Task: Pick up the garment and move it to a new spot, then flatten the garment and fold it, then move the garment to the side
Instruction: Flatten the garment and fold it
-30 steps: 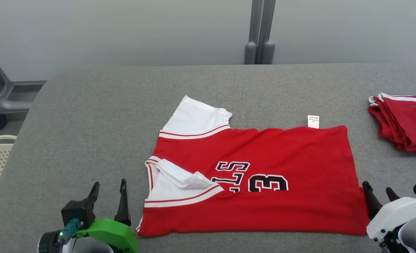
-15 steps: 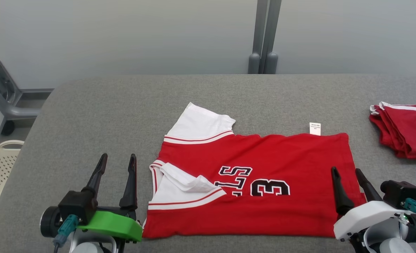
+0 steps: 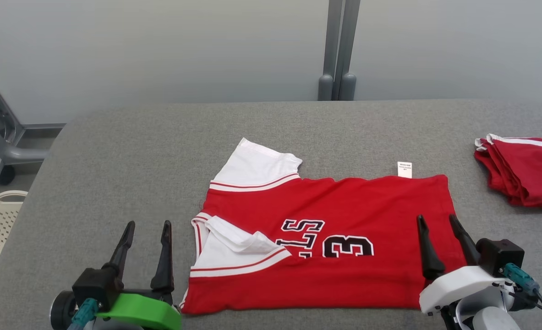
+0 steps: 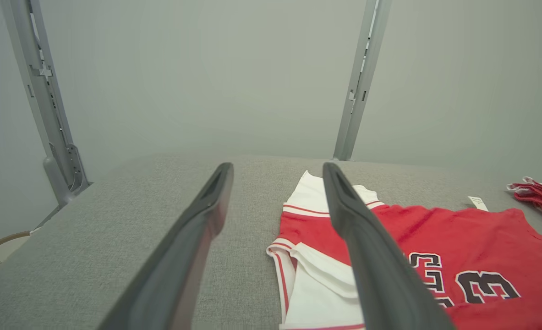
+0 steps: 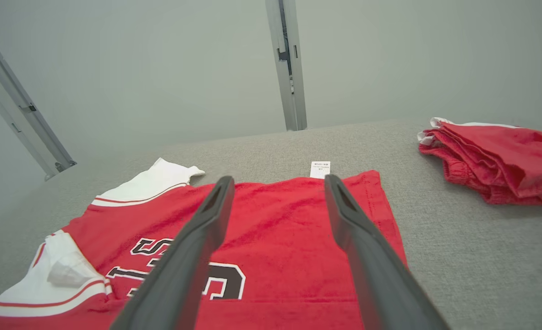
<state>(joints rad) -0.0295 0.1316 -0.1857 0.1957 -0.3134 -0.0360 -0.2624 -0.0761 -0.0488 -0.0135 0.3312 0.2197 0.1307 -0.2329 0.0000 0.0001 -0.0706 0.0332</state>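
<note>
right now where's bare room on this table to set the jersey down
Widest bare patch: left part of the grey fabric table, beside the sleeves of the red-and-white jersey. A bare strip runs behind the jersey to the far edge. Tightest on the right, between jersey and folded red garment pile.

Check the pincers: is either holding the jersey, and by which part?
Nothing is held. The left pincer is open beside the jersey, at its sleeve end; the right pincer is open over its hem end.
</note>
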